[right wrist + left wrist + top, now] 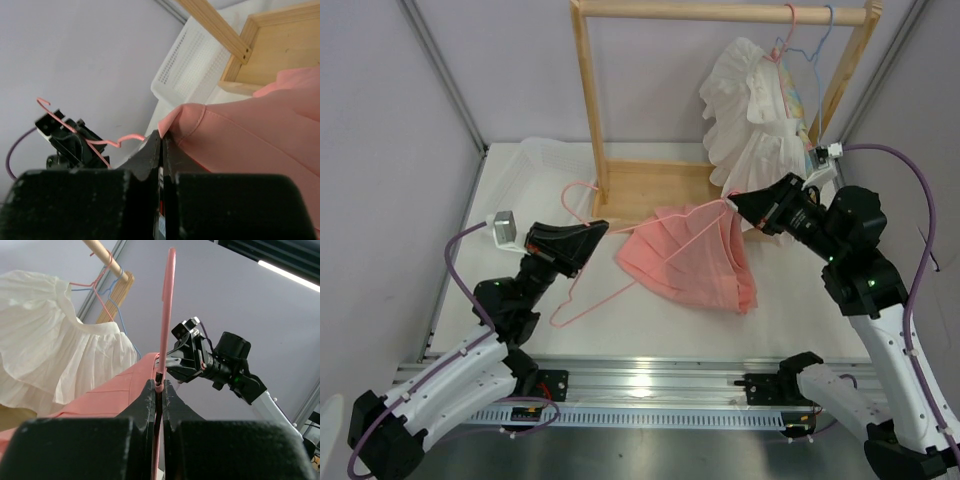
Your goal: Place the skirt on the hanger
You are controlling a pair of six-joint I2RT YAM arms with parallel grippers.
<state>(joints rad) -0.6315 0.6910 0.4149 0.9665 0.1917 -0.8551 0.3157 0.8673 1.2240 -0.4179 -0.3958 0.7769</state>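
**While the left tool point(601, 230) grips the hanger point(167, 305), the right tool point(733, 200) pinches the skirt point(695, 260)**

Where the left wrist camera looks along its own fingers, the jaws are closed tight on the thin pink wire. The wire rises from the pinch toward 12 o'clock, leaning a touch to 1. Seen from above, the hook curls out at 11 o'clock of that tool. One side of the triangle drops to a corner at 7 o'clock. From that corner the bottom wire heads toward 2 o'clock until it slips under the salmon cloth, so the hanger's long axis runs roughly 8 to 2.

The right tool's jaws are shut to a slit on a folded corner of the skirt's upper edge, as its wrist view shows plainly. That gathered end sits at 1 o'clock of the garment. From it the pleats fan out toward 5 and 7 o'clock, which sets the long axis at about 1 to 7. The skirt spreads over the middle of the bench point(800, 300), at 3 o'clock of the left tool and just in front of the wooden rack point(586, 100). Whether its hem rests on the surface cannot be told.

At 12 o'clock, a white ruffled garment point(745, 115) hangs from the rack's right end.
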